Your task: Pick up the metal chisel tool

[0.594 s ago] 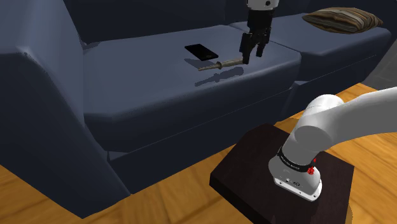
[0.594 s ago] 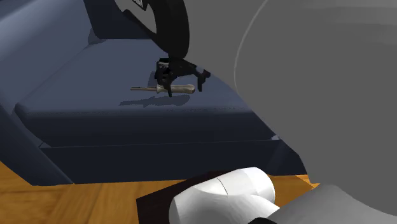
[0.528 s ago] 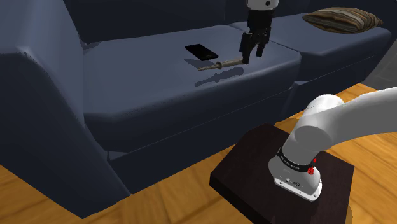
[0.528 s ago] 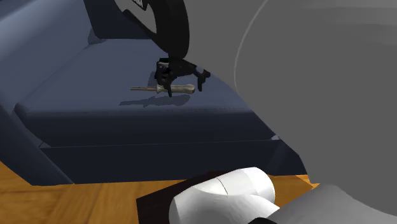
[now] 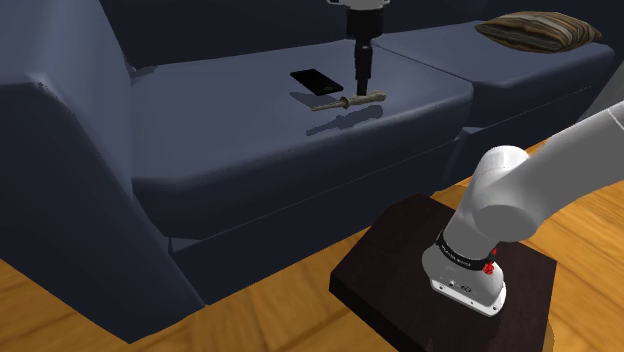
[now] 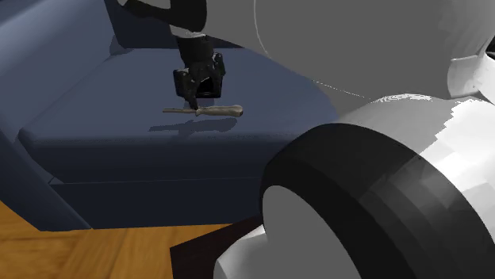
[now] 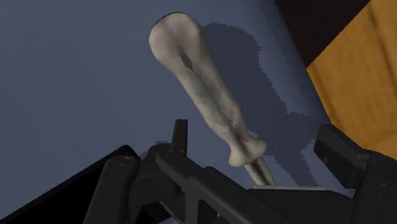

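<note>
The chisel (image 5: 348,102) lies flat on the dark blue sofa seat (image 5: 250,150); it has a pale grey bulbous handle and a thin shaft. My black gripper (image 5: 362,88) hangs point-down just above its middle. In the second exterior view the gripper (image 6: 201,97) stands open a little over the chisel (image 6: 203,111), not touching it. In the wrist view the chisel's handle (image 7: 200,95) runs away from the gripper (image 7: 229,153), and its shaft end lies between the two spread fingers, which do not touch it.
A black phone (image 5: 317,80) lies on the seat just behind the chisel. A striped brown pillow (image 5: 540,30) rests on the far sofa cushion. The dark stand (image 5: 400,265) sits on a wooden floor (image 5: 60,310). My arm's elbow (image 6: 381,158) looms across the second exterior view's right.
The gripper has shifted from the chisel's handle end toward its middle, leftward in the shoulder view, and has turned about its axis. The chisel has not moved.
</note>
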Controlling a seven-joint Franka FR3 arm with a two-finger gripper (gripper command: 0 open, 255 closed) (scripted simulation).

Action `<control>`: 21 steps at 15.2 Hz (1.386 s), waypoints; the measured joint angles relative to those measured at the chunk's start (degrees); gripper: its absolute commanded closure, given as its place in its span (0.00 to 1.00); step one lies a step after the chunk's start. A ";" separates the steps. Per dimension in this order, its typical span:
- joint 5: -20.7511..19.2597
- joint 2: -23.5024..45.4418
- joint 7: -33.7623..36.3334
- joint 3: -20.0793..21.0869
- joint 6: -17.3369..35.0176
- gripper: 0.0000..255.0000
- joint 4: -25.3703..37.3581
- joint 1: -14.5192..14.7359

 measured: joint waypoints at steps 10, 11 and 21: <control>-0.77 2.72 -10.70 -0.34 5.97 0.00 -2.98 3.78; -0.77 2.71 -10.67 -0.32 6.20 1.00 -3.21 3.79; -0.76 2.66 -10.65 -0.31 6.50 1.00 -3.44 3.80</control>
